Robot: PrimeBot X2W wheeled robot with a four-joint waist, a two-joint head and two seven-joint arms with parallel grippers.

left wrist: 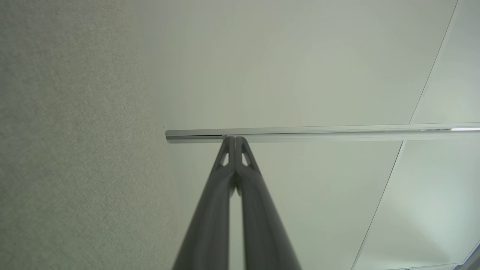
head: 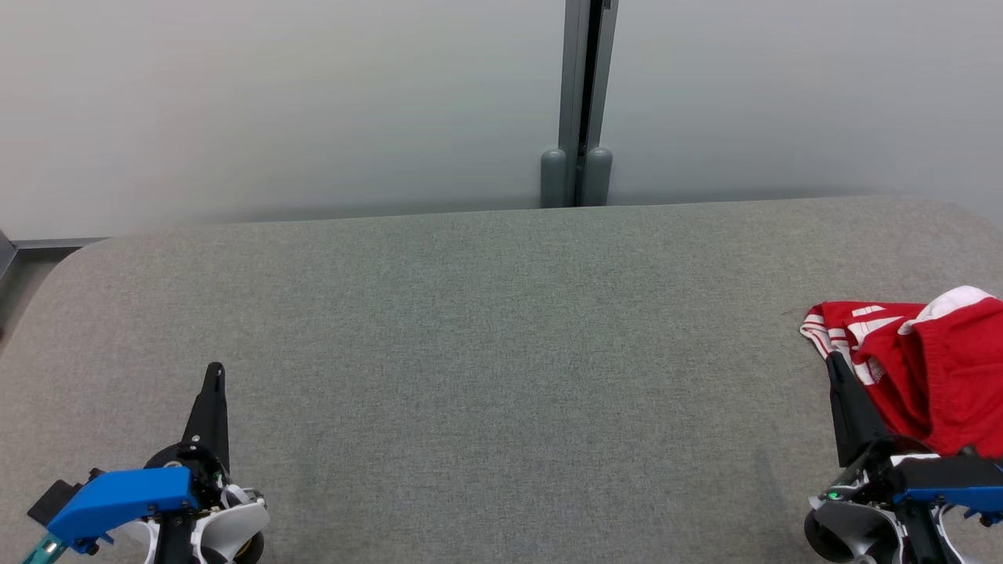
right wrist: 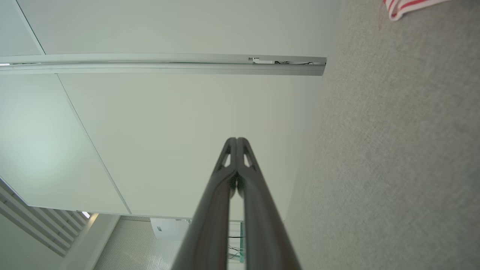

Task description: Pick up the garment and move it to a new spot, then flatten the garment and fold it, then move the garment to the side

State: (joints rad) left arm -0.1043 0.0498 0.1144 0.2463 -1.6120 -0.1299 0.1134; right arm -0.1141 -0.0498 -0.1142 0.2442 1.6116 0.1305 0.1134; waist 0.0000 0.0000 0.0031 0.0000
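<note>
Red-and-white garment (head: 940, 376): bunched at the right edge of the table (head: 501, 352), just beside the right gripper (head: 835, 362), unheld. Right gripper and left gripper (head: 214, 370): fingers pressed together, empty.

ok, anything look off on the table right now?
Only the garment: it lies crumpled in a heap at the far right of the table, running out of the head view, not flat. Left pincer and right pincer are shut and empty, the right close beside the heap.

One garment (head: 952, 384); one table (head: 501, 352); two pairs of fingers (head: 210, 415)
</note>
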